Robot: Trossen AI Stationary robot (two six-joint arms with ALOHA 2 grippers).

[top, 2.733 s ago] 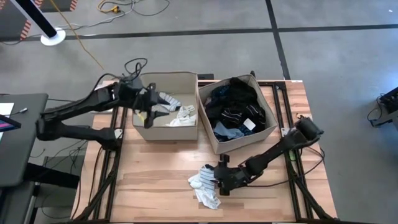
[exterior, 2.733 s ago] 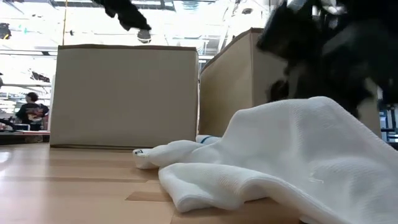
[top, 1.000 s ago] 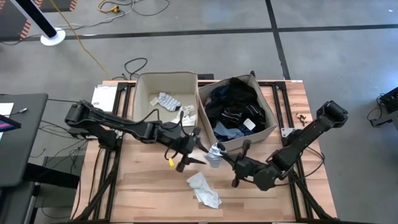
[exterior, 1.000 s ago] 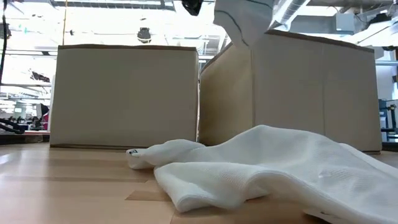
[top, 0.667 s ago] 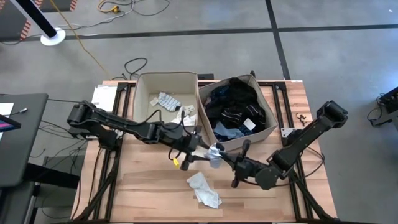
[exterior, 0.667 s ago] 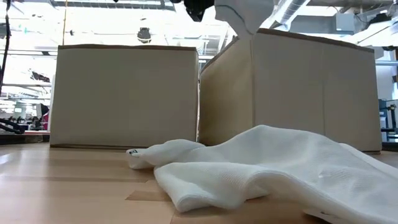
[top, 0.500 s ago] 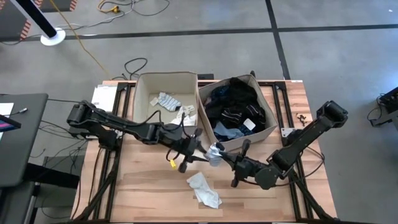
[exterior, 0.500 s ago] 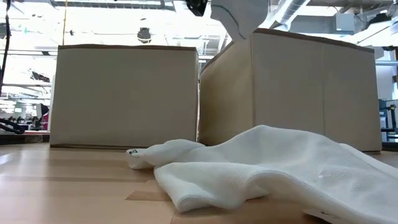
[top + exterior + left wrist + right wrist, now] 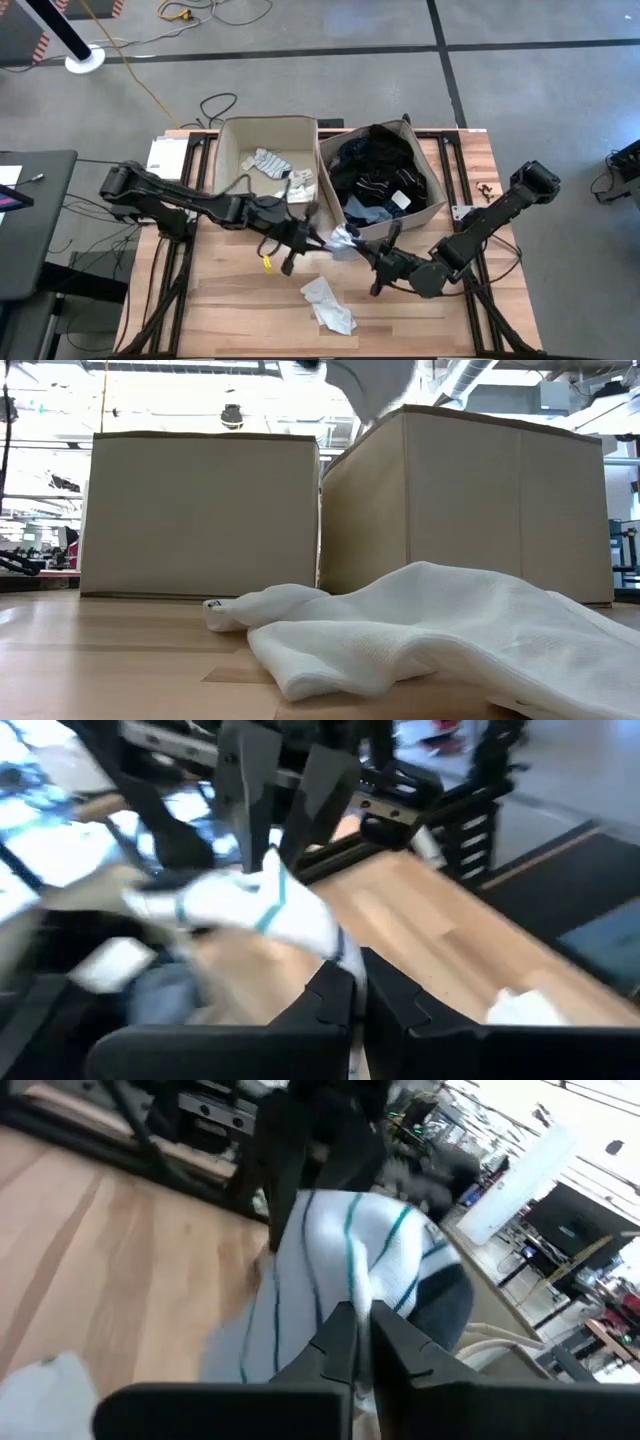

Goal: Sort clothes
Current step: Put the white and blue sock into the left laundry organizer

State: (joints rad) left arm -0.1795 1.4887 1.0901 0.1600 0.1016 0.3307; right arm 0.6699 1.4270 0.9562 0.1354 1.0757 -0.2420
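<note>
A white sock with teal stripes (image 9: 341, 240) hangs above the table in front of the two bins, between my two grippers. My left gripper (image 9: 318, 240) reaches in from the table's left and is shut on it. My right gripper (image 9: 362, 250) comes from the right and is also shut on it. In the low view only the sock's lower part (image 9: 378, 385) shows, at the top edge. A second white garment (image 9: 328, 303) lies crumpled flat on the table nearer the front edge, and it fills the low view's foreground (image 9: 420, 630). My left gripper pinches the sock's left end (image 9: 322, 942) between its two fingers, coming about level from the table's left. The sock is lifted clear of the table and spans across to the other gripper. My right gripper pinches the sock's right end (image 9: 350, 1280) between its two fingers, coming from the table's right, slanting slightly down. The cloth bunches just ahead of the fingertips and is clear of the table.
Two beige fabric bins stand side by side at the table's far edge: the left bin (image 9: 232, 165) holds a few light pieces, the right bin (image 9: 432, 205) is piled with dark clothes. Bare wood lies to the left and right of the white garment.
My left gripper has moved in on the sock that my right gripper holds up, and has shut and taken hold of it. The sock has shifted a little toward the table's left and stays clear of the table. The white garment on the table has not moved.
</note>
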